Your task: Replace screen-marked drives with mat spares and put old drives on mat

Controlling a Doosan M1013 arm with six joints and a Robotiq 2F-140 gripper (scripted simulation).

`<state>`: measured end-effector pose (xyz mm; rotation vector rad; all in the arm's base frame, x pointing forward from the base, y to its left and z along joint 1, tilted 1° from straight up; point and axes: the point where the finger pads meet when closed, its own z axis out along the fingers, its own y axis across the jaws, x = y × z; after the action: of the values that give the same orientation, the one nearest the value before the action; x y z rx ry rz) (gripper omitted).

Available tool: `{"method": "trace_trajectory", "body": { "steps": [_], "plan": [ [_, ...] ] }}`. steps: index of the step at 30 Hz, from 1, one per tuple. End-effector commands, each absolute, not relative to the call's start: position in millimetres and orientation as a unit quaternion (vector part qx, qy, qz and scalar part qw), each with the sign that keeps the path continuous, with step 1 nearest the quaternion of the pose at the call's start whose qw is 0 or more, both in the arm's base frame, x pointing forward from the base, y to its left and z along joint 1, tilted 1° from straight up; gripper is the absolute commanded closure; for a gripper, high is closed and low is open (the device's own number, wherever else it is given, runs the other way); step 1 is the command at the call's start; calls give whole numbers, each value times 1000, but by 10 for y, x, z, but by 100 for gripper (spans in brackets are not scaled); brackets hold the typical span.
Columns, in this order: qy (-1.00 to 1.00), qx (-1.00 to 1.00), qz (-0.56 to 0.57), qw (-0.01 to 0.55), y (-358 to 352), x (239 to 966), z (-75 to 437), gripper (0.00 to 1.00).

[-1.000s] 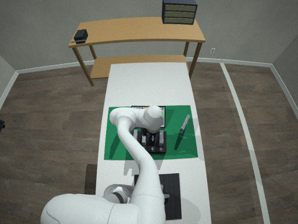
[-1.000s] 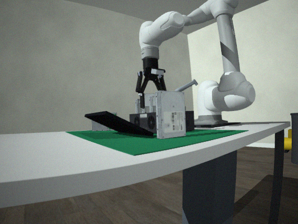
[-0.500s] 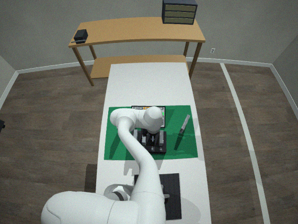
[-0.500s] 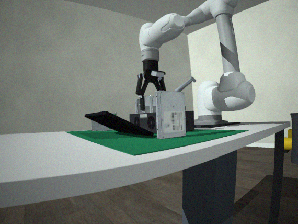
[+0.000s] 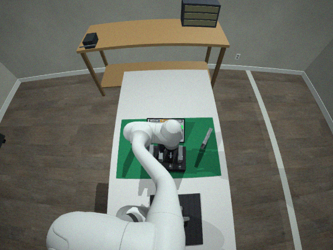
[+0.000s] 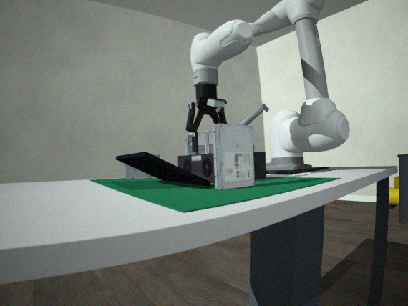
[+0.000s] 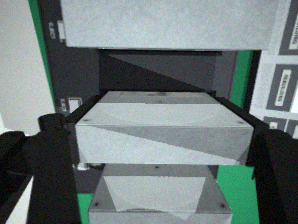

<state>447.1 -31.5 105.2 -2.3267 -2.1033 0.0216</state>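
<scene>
Clasping a drive [image 5: 160, 158] [image 7: 164, 116], the hand [image 6: 208, 143] [image 7: 158, 110] has another drive [image 5: 180, 153] [image 7: 165, 22] and the screen [image 5: 182, 138] [image 6: 161, 168] [image 7: 281, 90] nearby.

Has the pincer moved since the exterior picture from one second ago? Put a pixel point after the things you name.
Yes, slightly downward: the pincer [image 5: 160, 156] [image 6: 209, 143] [image 7: 158, 110] now sits lower relative to the top edge of the upright drive [image 6: 234, 156] at the front of the mat [image 6: 186, 200].
</scene>
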Motion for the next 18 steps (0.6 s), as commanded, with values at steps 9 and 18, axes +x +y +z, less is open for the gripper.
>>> {"method": "trace_trajectory", "body": {
  "steps": [9,18],
  "plan": [
    [-671,-742,6,2,-315,4474,1037,90],
    [-671,-742,6,2,-315,4474,1034,90]
  ]
}}
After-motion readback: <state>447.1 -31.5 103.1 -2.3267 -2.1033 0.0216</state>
